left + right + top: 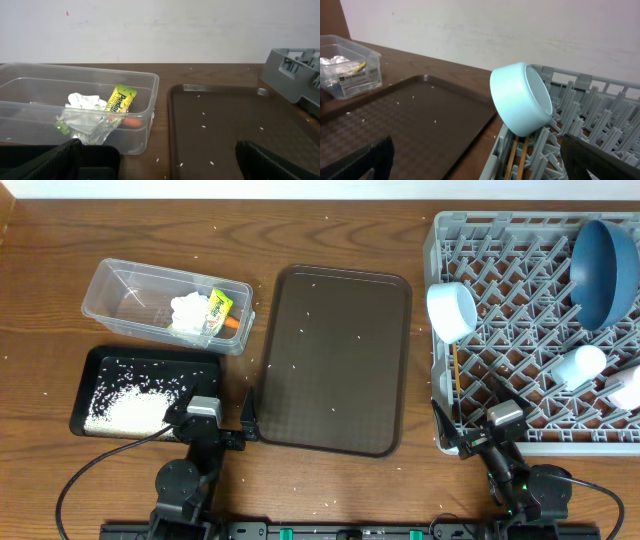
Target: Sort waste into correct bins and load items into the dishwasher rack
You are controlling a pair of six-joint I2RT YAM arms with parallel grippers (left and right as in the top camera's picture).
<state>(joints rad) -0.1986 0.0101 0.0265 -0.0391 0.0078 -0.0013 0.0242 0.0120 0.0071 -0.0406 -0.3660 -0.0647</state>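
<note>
The clear tub (130,295) at the back left holds the crumpled white tissue (188,310), the green-yellow wrapper (217,308) and the orange carrot (232,323). They also show in the left wrist view: tissue (85,102), wrapper (121,99), carrot (131,121). The black tray (90,370) holds white rice (130,405). The grey rack (500,220) holds the dark blue dish (605,270), the white bowl (452,310) (520,100), a blue cup (580,365) and a pink cup (625,388). My left gripper (247,422) (165,170) and my right gripper (468,432) (480,170) are open and empty, low at the front edge. No brown lump shows.
The large brown serving tray (335,360) lies in the middle with a few rice grains on it. Loose grains dot the wooden table. Two wooden chopsticks (512,155) lie in the rack under the bowl.
</note>
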